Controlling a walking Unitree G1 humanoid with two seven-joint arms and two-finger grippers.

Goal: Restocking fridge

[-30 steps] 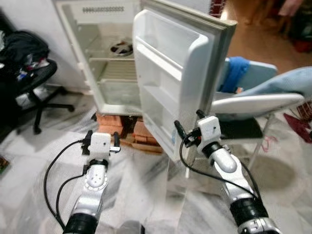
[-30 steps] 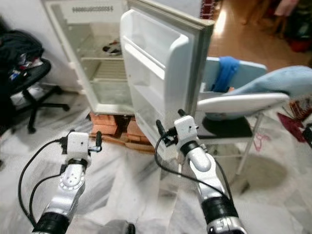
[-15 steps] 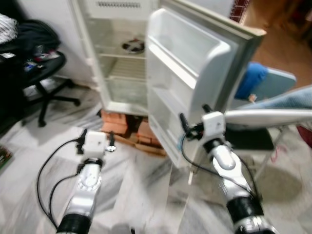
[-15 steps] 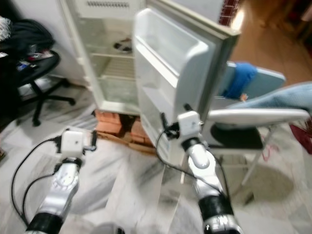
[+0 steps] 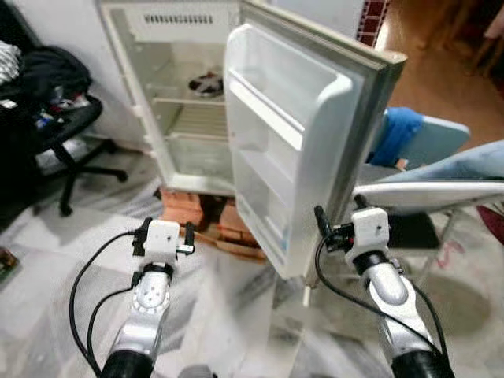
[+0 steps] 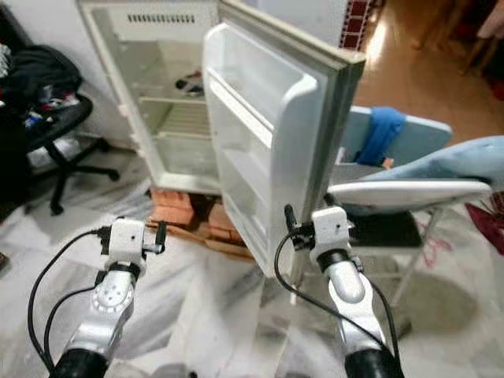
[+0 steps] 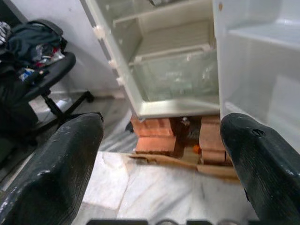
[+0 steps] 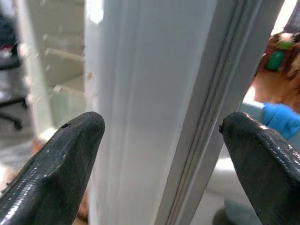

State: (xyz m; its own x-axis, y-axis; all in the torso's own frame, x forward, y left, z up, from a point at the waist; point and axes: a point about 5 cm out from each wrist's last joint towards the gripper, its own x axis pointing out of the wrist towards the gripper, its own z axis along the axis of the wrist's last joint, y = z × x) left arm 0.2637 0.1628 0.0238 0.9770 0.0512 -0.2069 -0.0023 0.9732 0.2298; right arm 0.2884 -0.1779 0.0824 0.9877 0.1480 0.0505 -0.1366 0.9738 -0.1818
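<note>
A small white fridge (image 5: 185,118) stands on bricks (image 5: 189,209) with its door (image 5: 291,150) swung wide toward me. The door racks hold nothing. A dark round dish (image 5: 206,83) lies on an upper shelf, above a clear drawer (image 5: 197,153). My right gripper (image 5: 339,211) is open at the door's free edge, low down. In the right wrist view that edge (image 8: 154,117) stands between its fingers (image 8: 56,164). My left gripper (image 5: 165,230) hovers open and holding nothing over the floor, in front of the bricks.
A black office chair (image 5: 55,102) piled with clothes stands to the left. On the right are a white board-like top (image 5: 425,193) under light blue cloth and a pale blue chair (image 5: 429,138) with a blue cloth on it. Marble floor (image 5: 236,315) lies between my arms.
The head view swung about and settled back. My right gripper now sits further right along the door, at its free edge. The left gripper moved sideways, keeping its height.
</note>
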